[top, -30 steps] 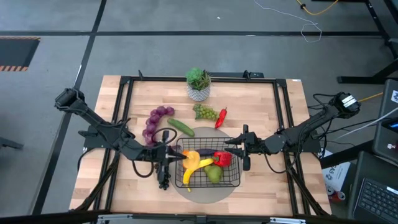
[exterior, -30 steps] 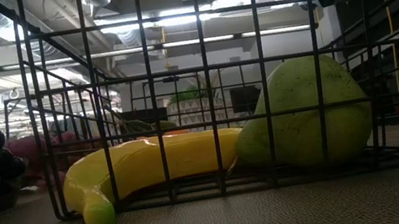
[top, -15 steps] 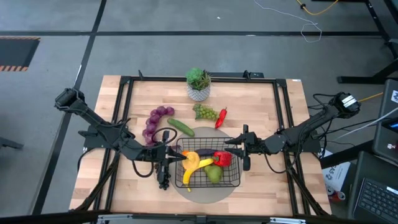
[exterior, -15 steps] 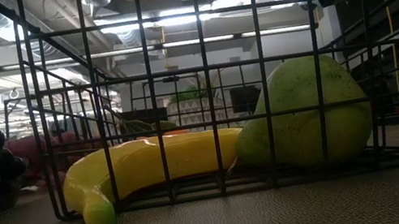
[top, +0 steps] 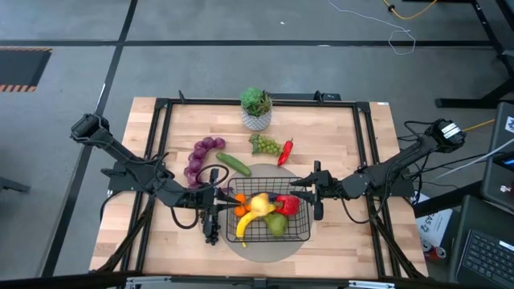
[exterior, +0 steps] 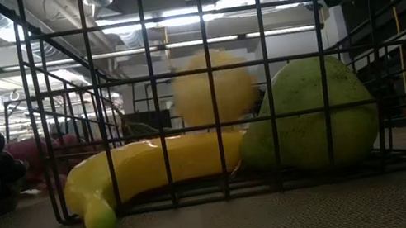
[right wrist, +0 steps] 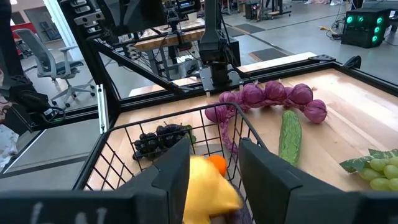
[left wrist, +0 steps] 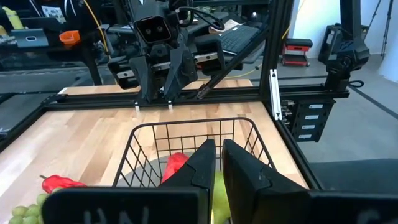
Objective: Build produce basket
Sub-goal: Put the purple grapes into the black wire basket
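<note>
The black wire basket (top: 269, 217) sits on a round grey mat. It holds a banana (exterior: 154, 169), a green pear (exterior: 308, 116), a red pepper (top: 287, 205), an orange (top: 239, 198) and a round yellow fruit (top: 261, 202), which is blurred in the low view (exterior: 212, 95). My left gripper (top: 227, 202) hovers over the basket's left rim, its fingers (left wrist: 219, 163) a narrow gap apart and holding nothing. My right gripper (top: 303, 193) hovers at the right rim, open and empty (right wrist: 214, 168).
Outside the basket lie black grapes (top: 210, 229), a string of red onions (top: 201, 156), a cucumber (top: 233, 164), green grapes (top: 265, 144) and a red chili (top: 285, 151). A white potted plant (top: 255, 108) stands near the far edge. A black frame borders the wooden table (top: 345, 128).
The round yellow fruit, first high above the basket's near wall in the low view, has dropped down among the banana and pear. In the high view it has shifted right, uncovering the orange. Both arms have kept still.
</note>
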